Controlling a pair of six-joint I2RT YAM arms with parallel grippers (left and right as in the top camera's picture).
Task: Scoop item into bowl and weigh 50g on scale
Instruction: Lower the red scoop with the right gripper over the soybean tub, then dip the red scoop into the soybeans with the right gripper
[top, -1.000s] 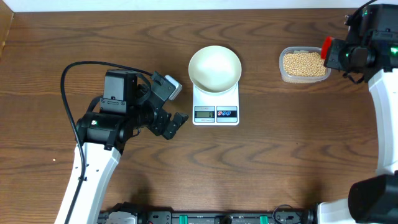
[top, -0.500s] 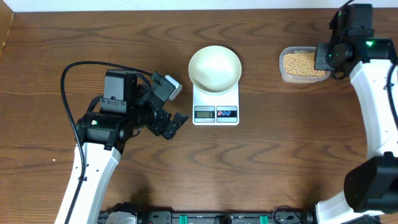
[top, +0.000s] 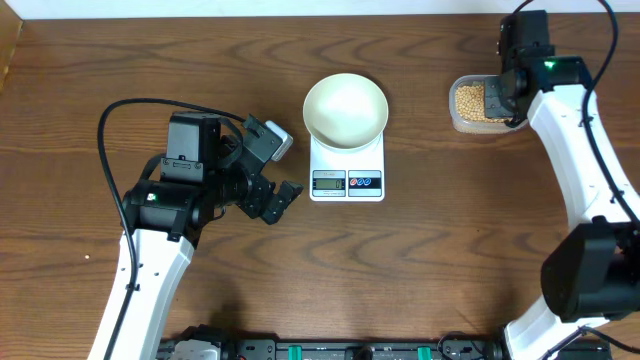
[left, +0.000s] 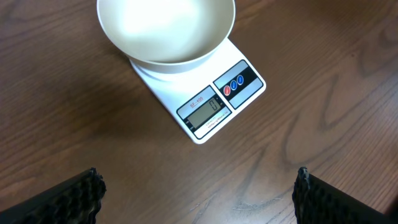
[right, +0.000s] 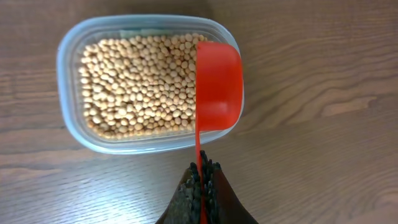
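Observation:
The tan-yellow beans (right: 140, 87) fill a clear plastic container (right: 64, 81) at the back right of the table (top: 468, 100). My right gripper (right: 201, 175) is shut on the handle of a red scoop (right: 217, 87). The scoop is empty and hovers over the container's right end. In the overhead view the right gripper (top: 500, 95) covers the scoop. The empty white bowl (top: 345, 108) stands on the white scale (top: 347, 182). Both also show in the left wrist view, the bowl (left: 165, 31) and the scale (left: 211, 106). My left gripper (top: 280, 195) is open and empty, left of the scale.
The bare brown wooden table (top: 450, 260) surrounds everything. A black cable (top: 120, 110) loops behind the left arm. The left gripper's fingers (left: 199, 190) hang above bare wood to the left of the scale.
My right arm has moved left, bringing the red scoop from beside the container to over its right end. The left arm, bowl and scale have not moved.

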